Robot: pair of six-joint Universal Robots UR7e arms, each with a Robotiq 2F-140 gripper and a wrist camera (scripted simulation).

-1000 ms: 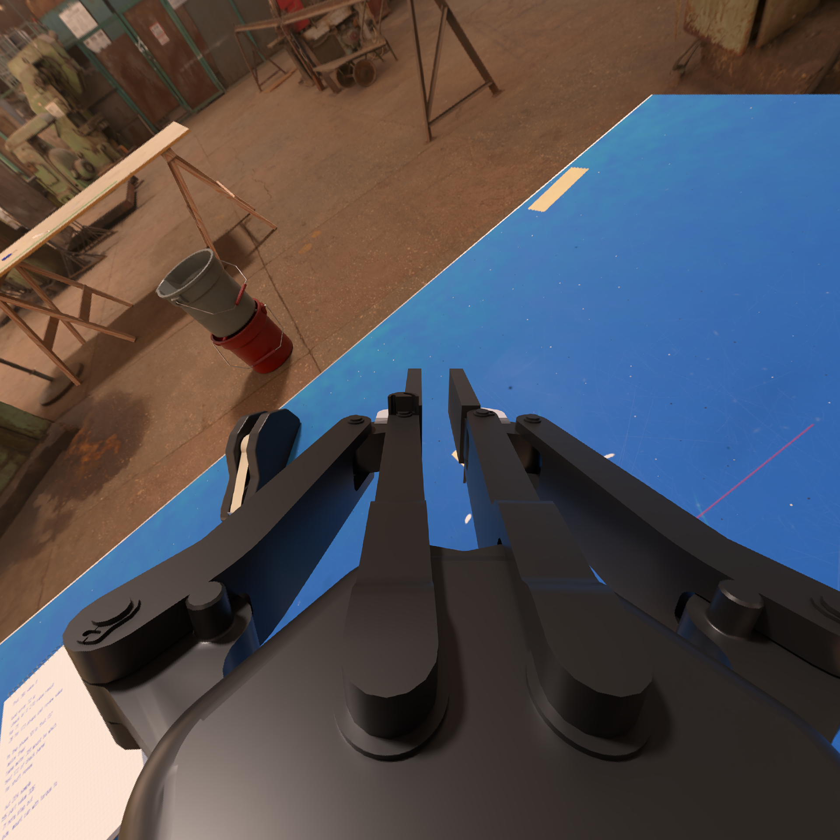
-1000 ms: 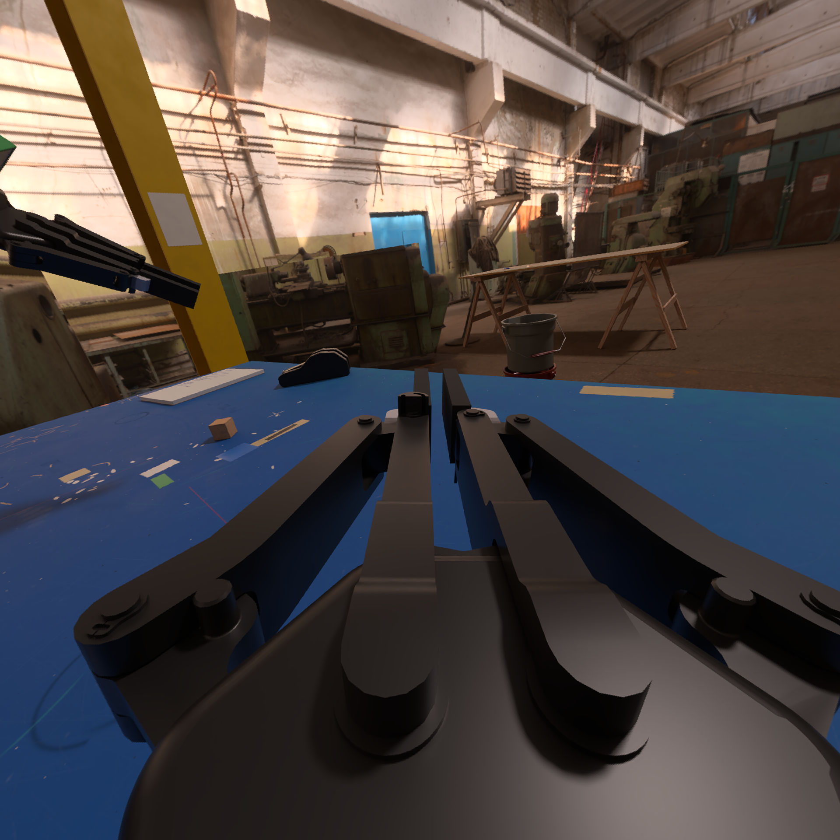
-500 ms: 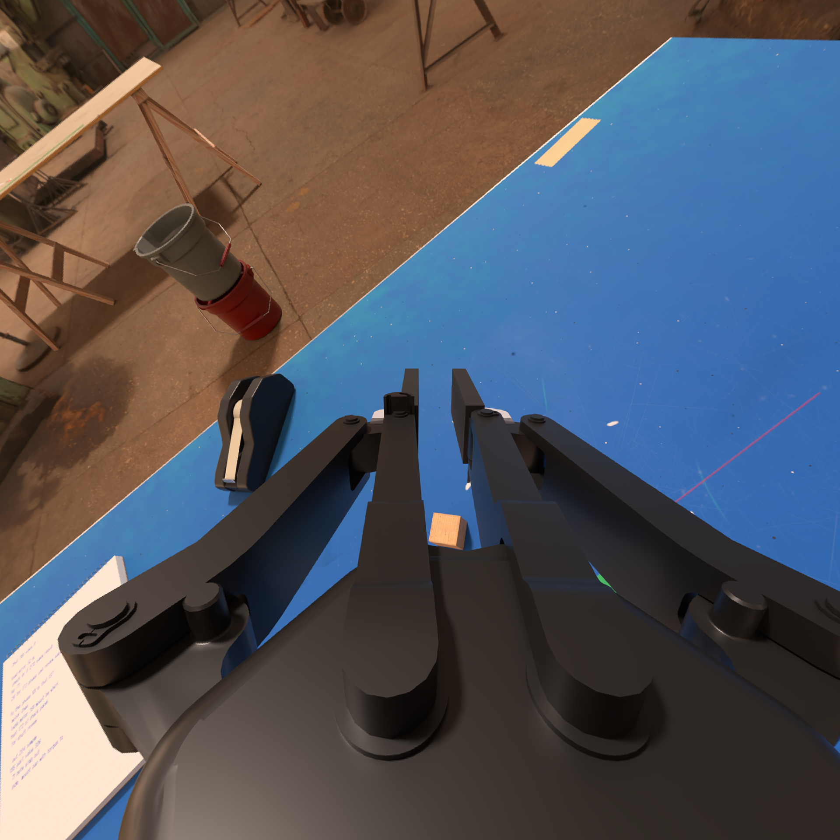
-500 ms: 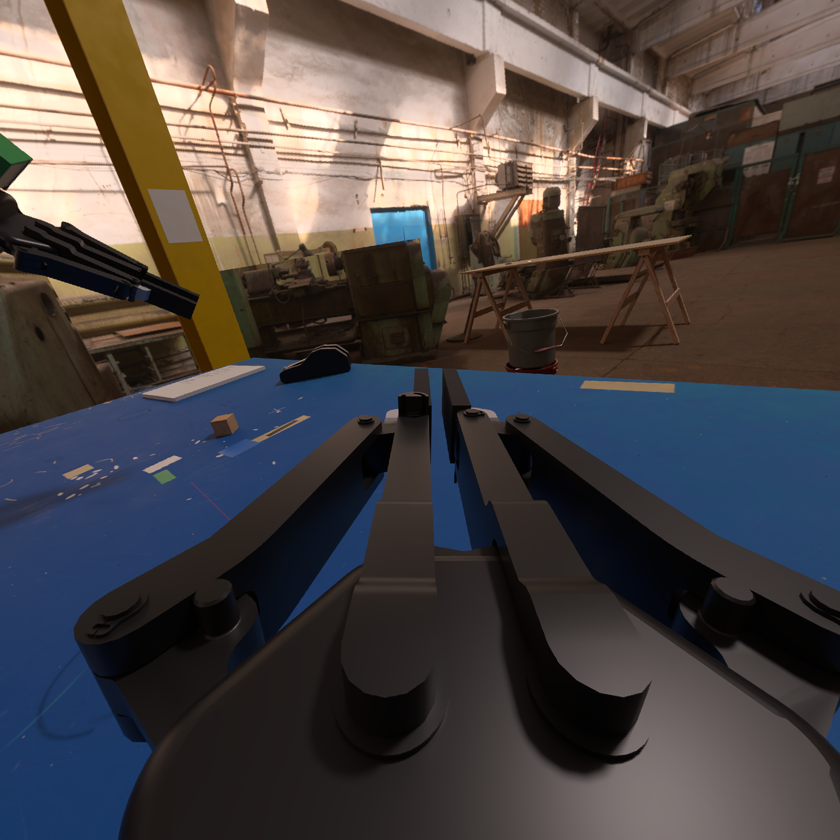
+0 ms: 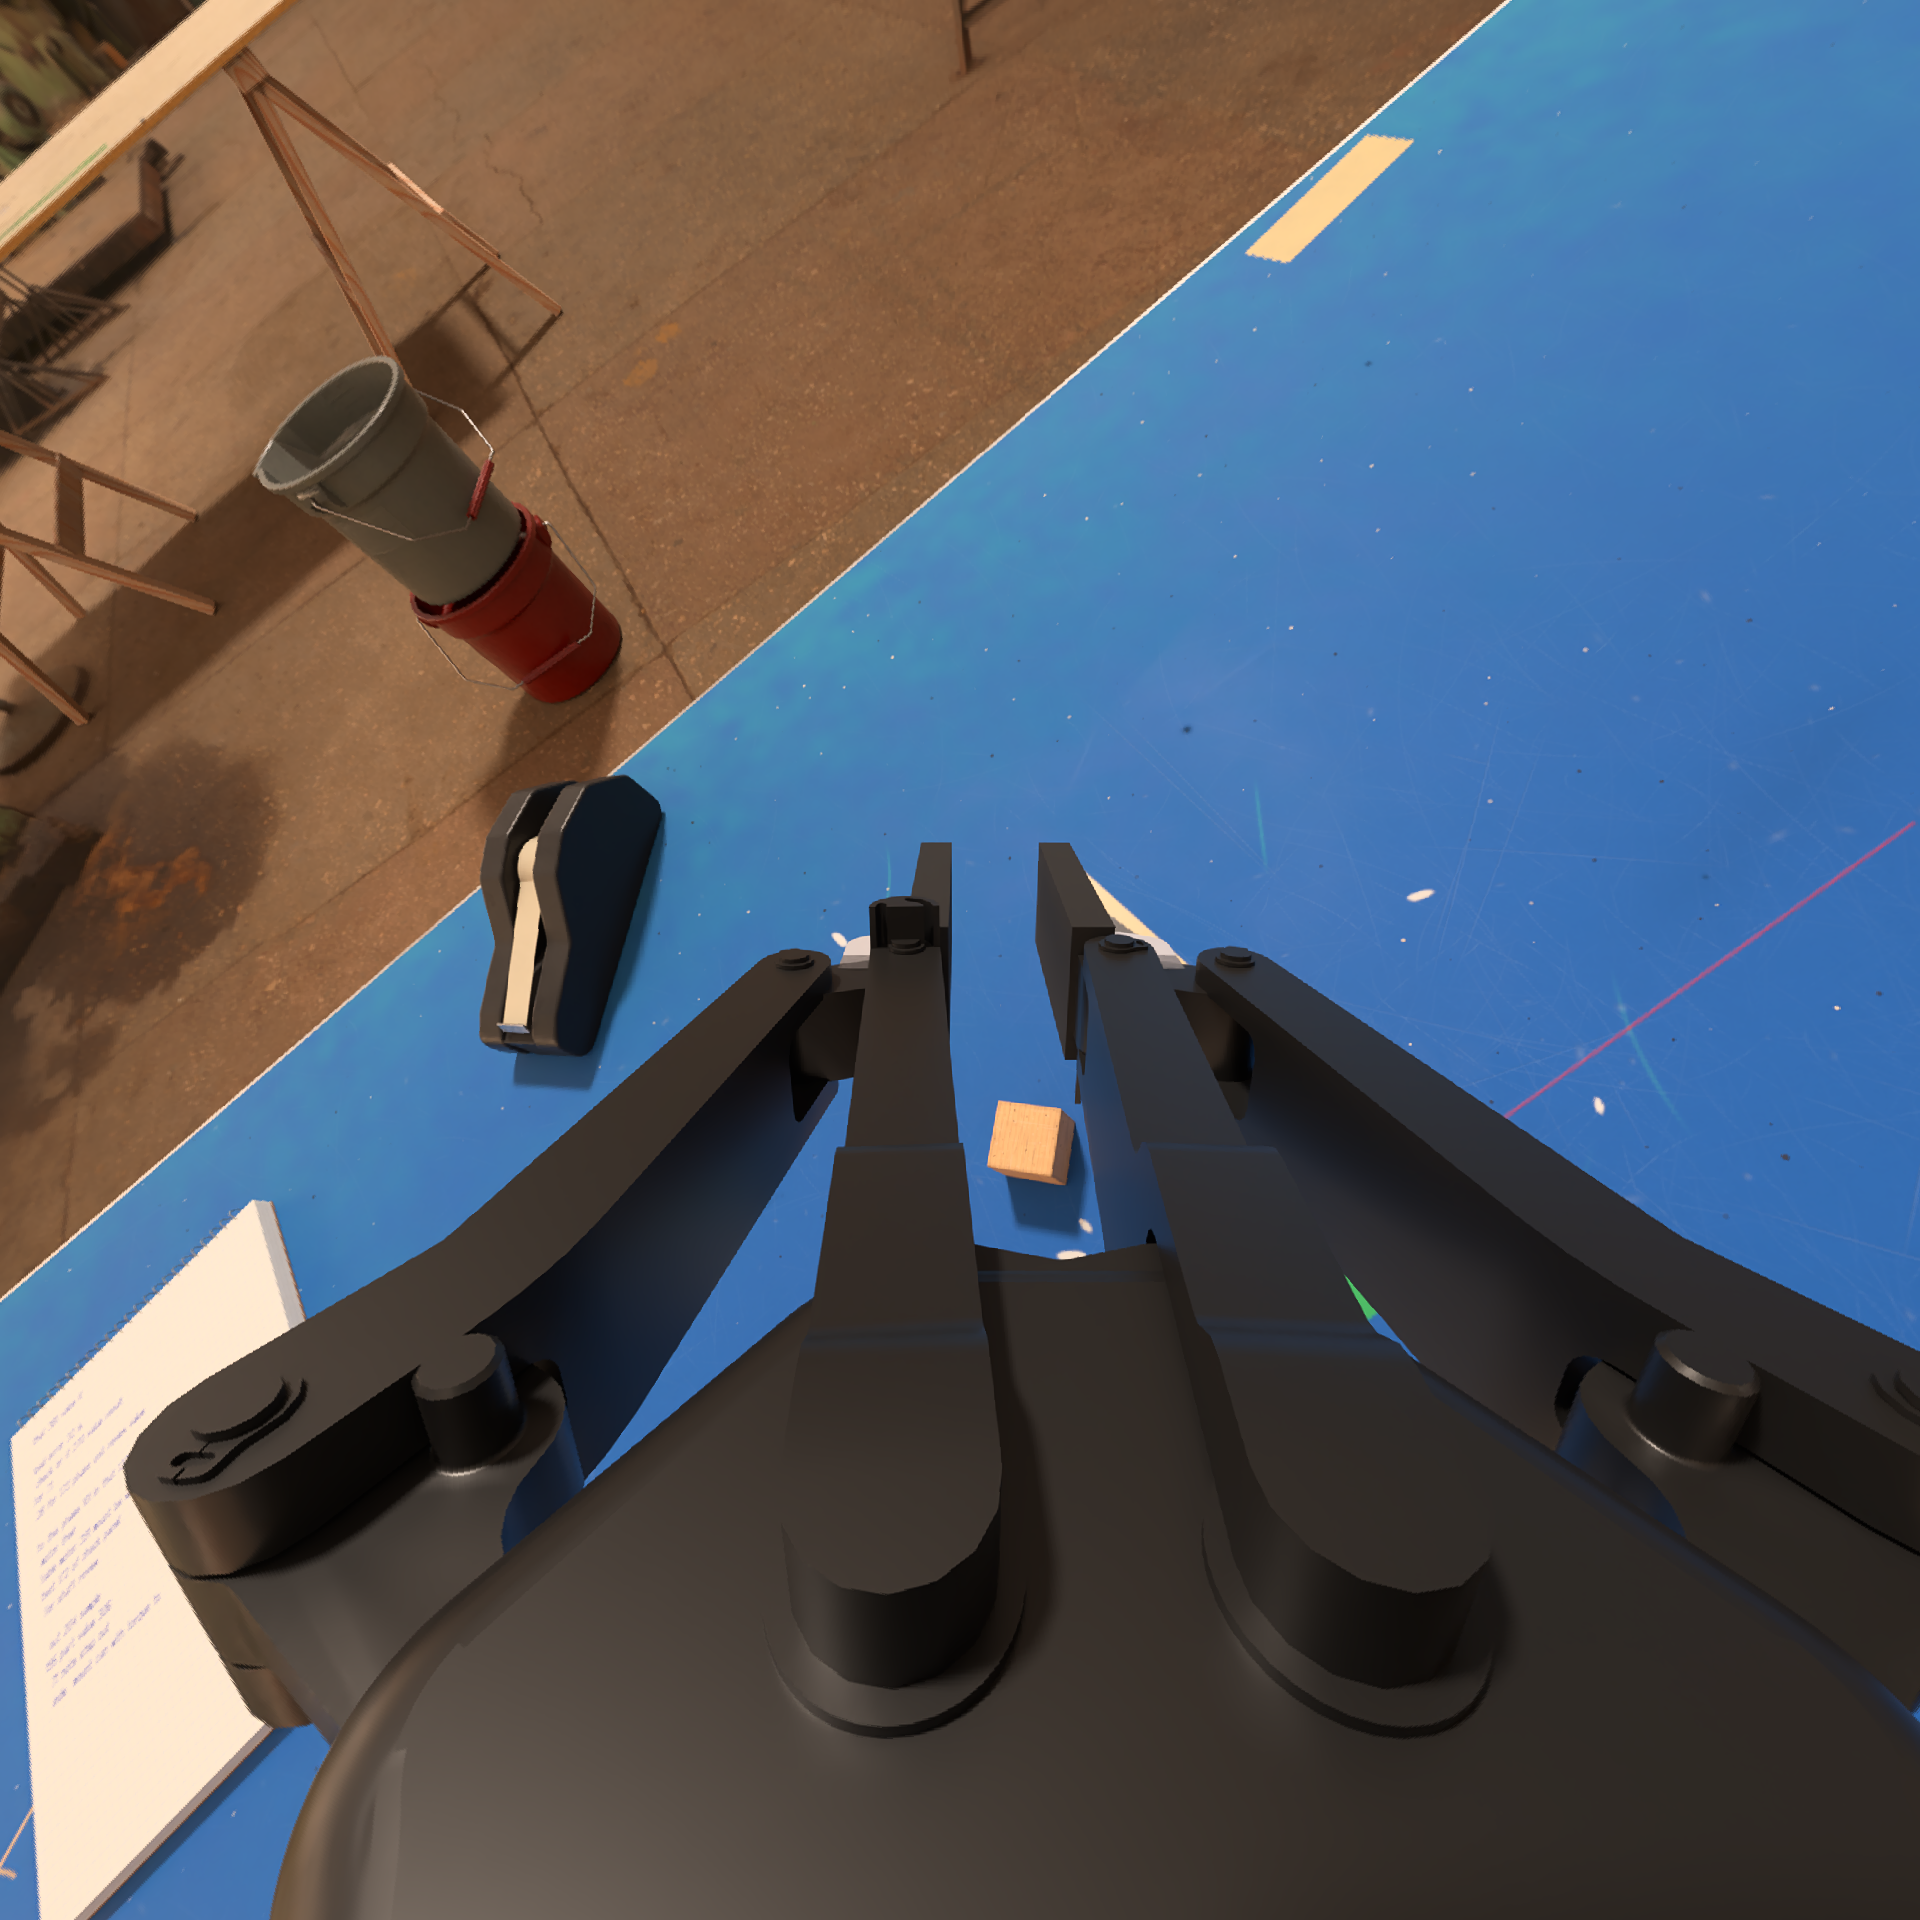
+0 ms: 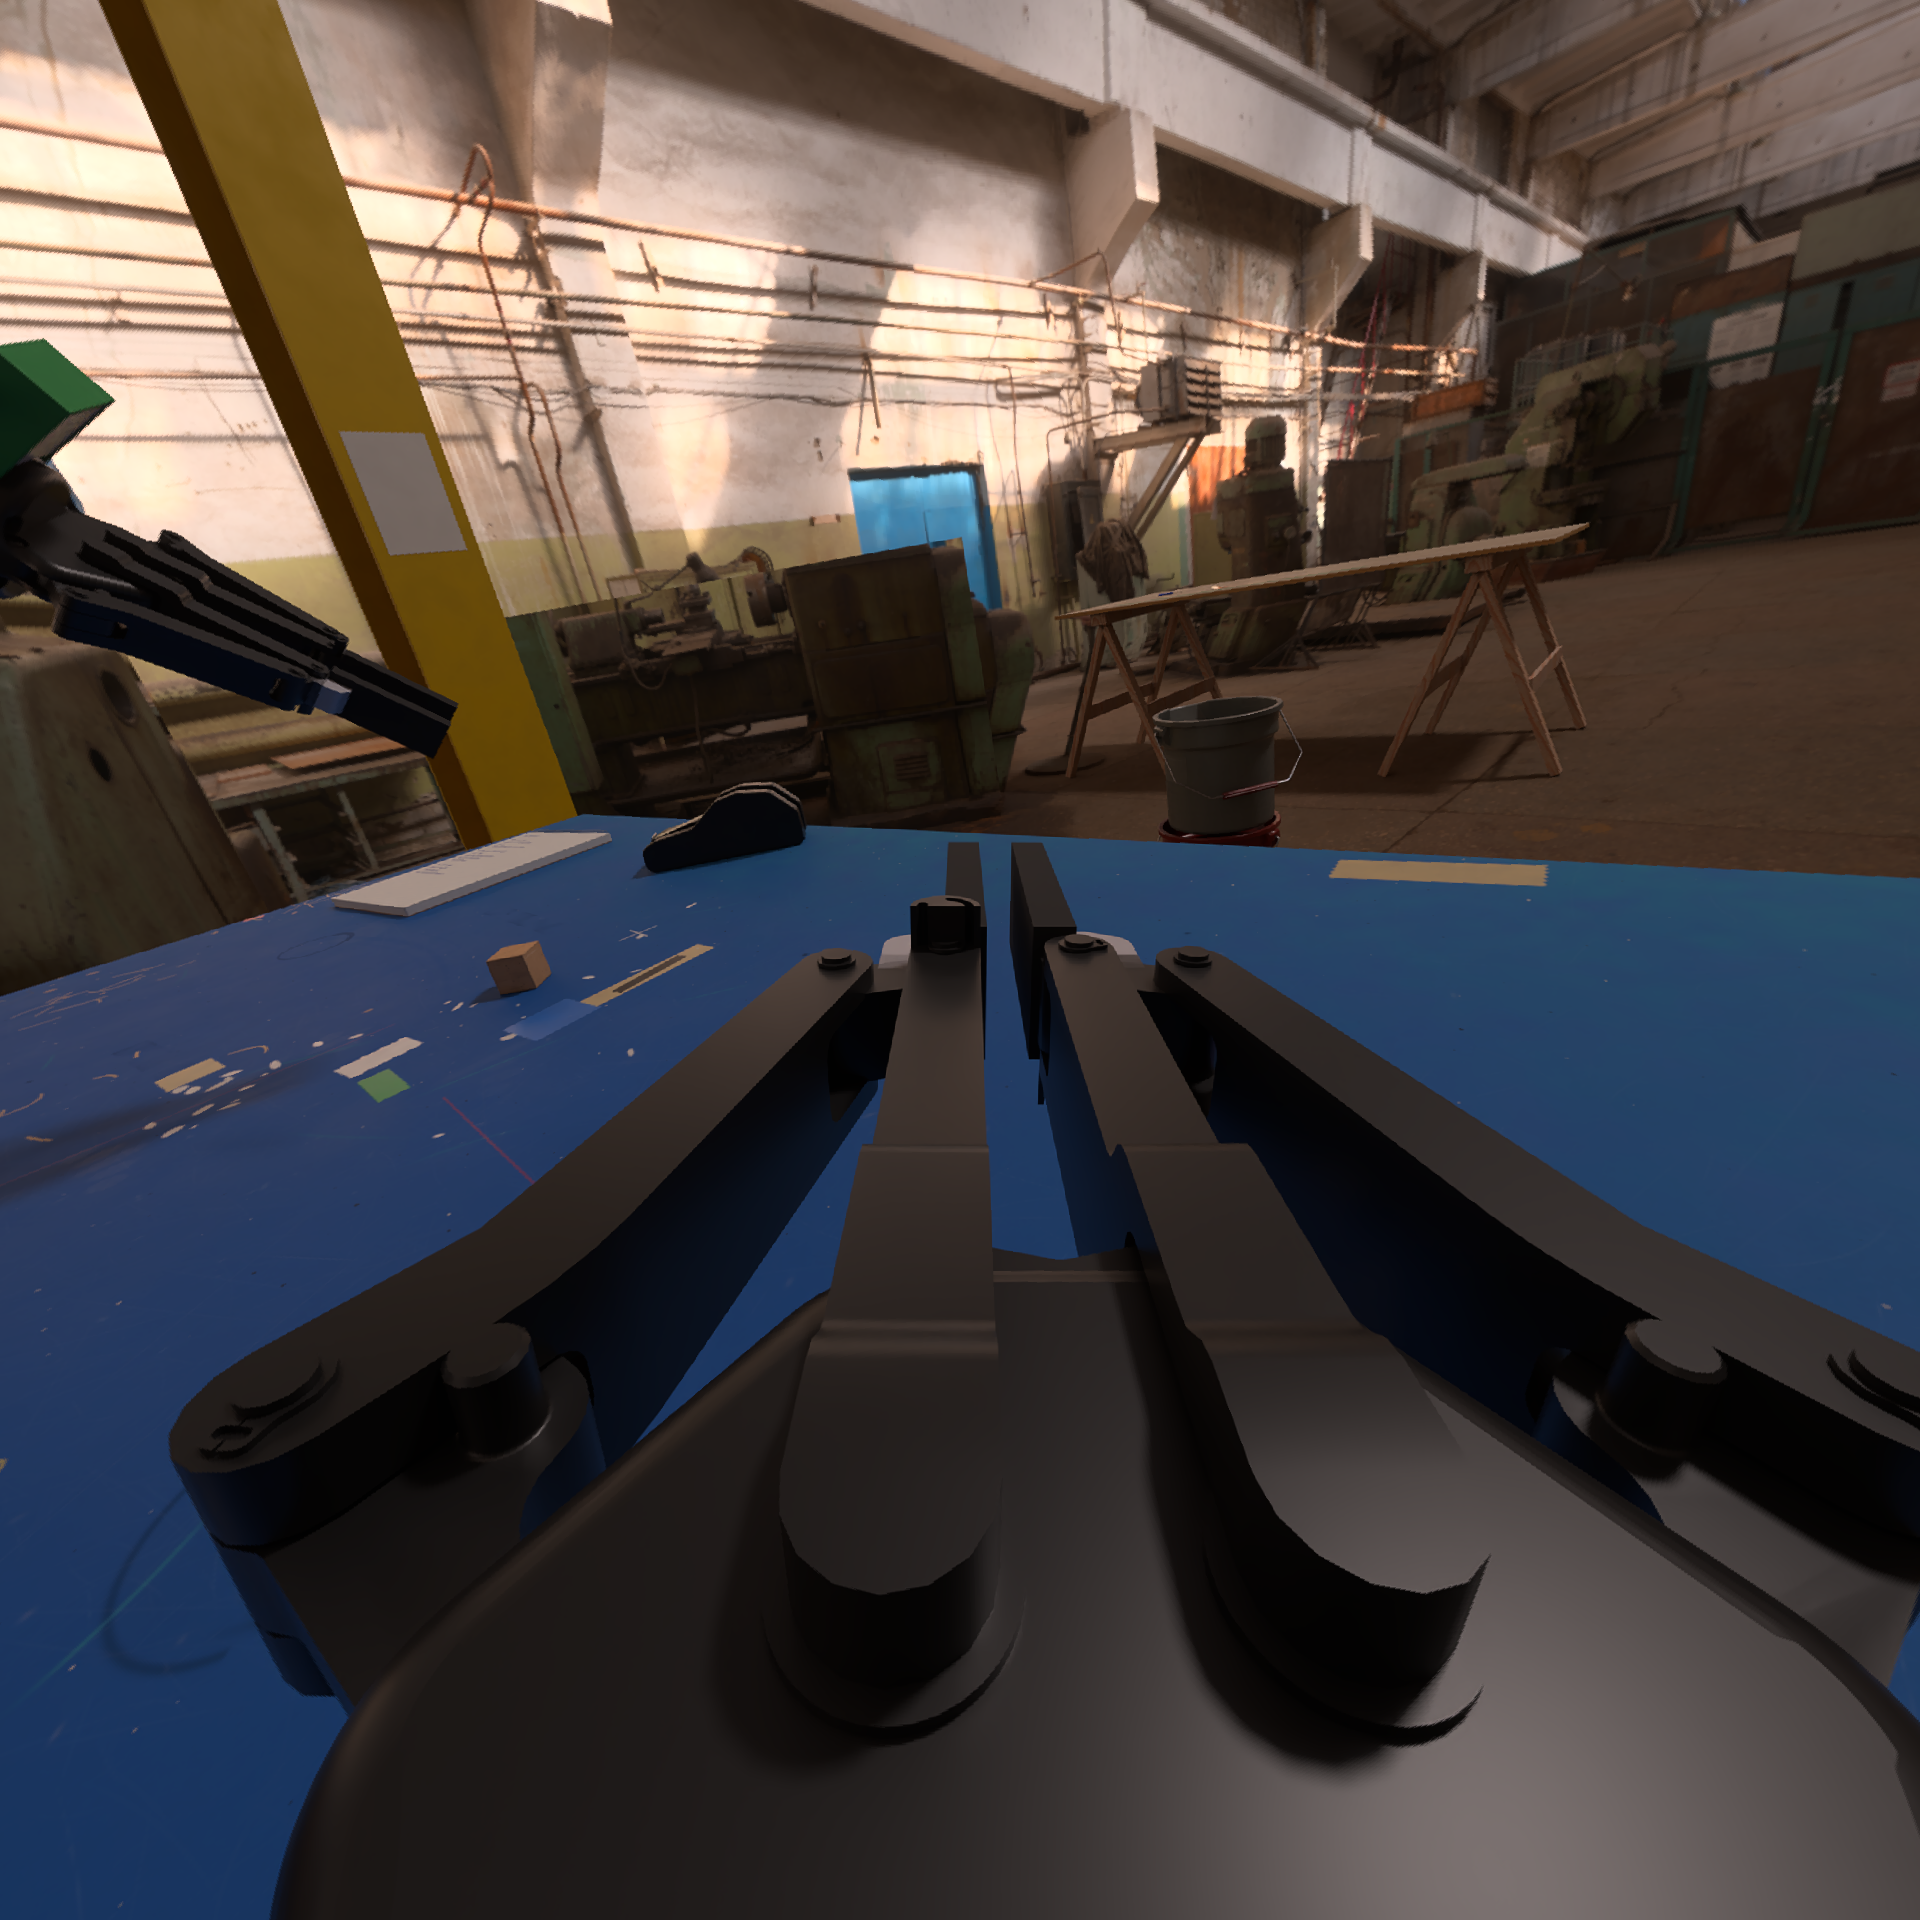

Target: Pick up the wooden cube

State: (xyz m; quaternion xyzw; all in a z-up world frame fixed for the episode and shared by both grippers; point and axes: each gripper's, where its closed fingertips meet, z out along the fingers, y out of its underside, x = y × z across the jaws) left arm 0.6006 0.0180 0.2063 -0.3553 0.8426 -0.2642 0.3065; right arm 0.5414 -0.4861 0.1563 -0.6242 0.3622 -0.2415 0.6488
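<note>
Wooden cube sits free on the blue table, seen between the left gripper fingers, which hang above it nearly closed and empty. Approach step, I judge — next: spread the fingers, descend, straddle it. Right gripper (well apart) is clenched, idle.

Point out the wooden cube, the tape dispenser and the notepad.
wooden cube (image 5: 1029, 1139): left wrist view, centre of its top face.
tape dispenser (image 5: 592, 914): left wrist view, dark side panel.
notepad (image 5: 135, 1558): left wrist view, middle of the white page.
</note>
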